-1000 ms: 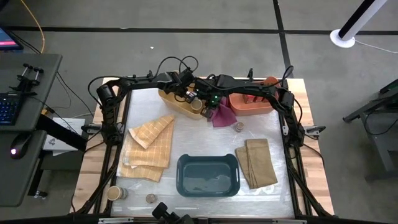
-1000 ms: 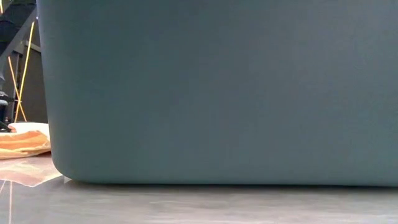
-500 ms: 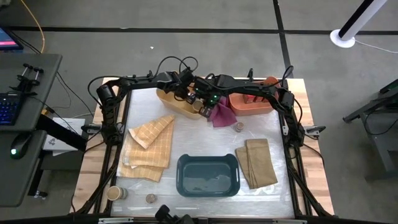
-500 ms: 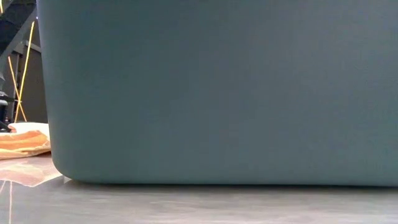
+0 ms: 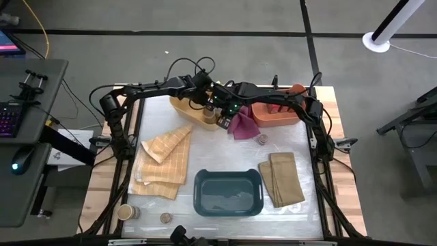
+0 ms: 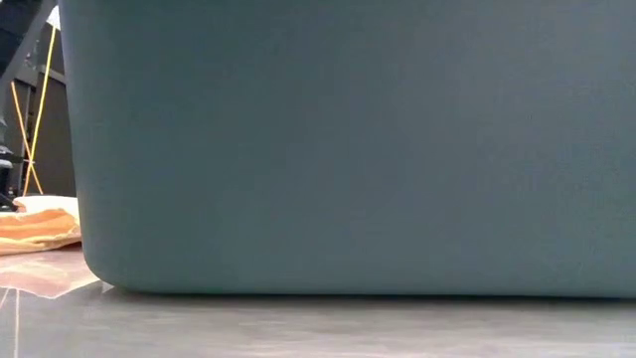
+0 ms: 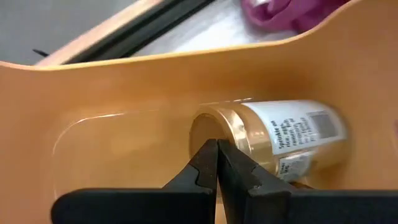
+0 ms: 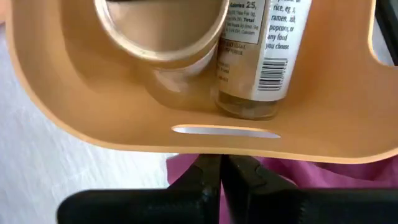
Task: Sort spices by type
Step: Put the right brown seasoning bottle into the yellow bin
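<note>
Two tan cylinders (image 8: 161,28) (image 8: 261,56) lie in the tan bin (image 5: 186,109) at the table's far side; the left wrist view shows one on its side (image 7: 273,140). My left gripper (image 7: 217,163) hangs shut over that bin, its tips in front of the cylinder's lid; whether they touch it I cannot tell. My right gripper (image 8: 221,165) is shut at the magenta cloth (image 5: 243,125), just outside the bin's near wall. A tiny jar (image 5: 261,139) stands near the cloth. Another tan cylinder (image 5: 125,212) and a tiny jar (image 5: 164,218) stand at the near left. My right gripper comes from above, pointing steeply down, and its shut fingertips (image 8: 208,171) meet on an upper edge of the magenta cloth (image 8: 186,171). The cloth spreads out below the tips onto the table beside the tan bin. One layer or several, I cannot tell.
An orange-red bin (image 5: 276,115) stands at the far right, a teal bin (image 5: 229,193) at the near middle and fills the low view (image 6: 348,149). Folded tan cloths lie left (image 5: 164,160) and right (image 5: 285,178) of it.
My left gripper has risen a little over the tan bin and rolled at the wrist, staying shut. My right gripper has kept its place at the magenta cloth.
</note>
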`<move>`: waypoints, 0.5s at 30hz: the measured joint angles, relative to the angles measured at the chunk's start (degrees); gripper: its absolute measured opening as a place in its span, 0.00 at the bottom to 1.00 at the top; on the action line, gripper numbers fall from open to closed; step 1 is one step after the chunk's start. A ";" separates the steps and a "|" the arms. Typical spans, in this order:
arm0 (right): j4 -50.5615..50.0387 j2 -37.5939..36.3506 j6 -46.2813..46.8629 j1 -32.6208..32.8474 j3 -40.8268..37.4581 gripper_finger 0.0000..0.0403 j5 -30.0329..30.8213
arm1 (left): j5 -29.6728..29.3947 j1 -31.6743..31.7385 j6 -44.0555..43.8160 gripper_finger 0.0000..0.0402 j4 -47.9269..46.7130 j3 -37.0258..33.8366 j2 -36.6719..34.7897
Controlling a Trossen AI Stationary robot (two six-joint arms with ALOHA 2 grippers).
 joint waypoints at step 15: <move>0.31 0.00 -3.03 -0.74 0.00 0.00 0.28 | 1.46 0.02 0.42 0.00 -2.08 0.04 -0.55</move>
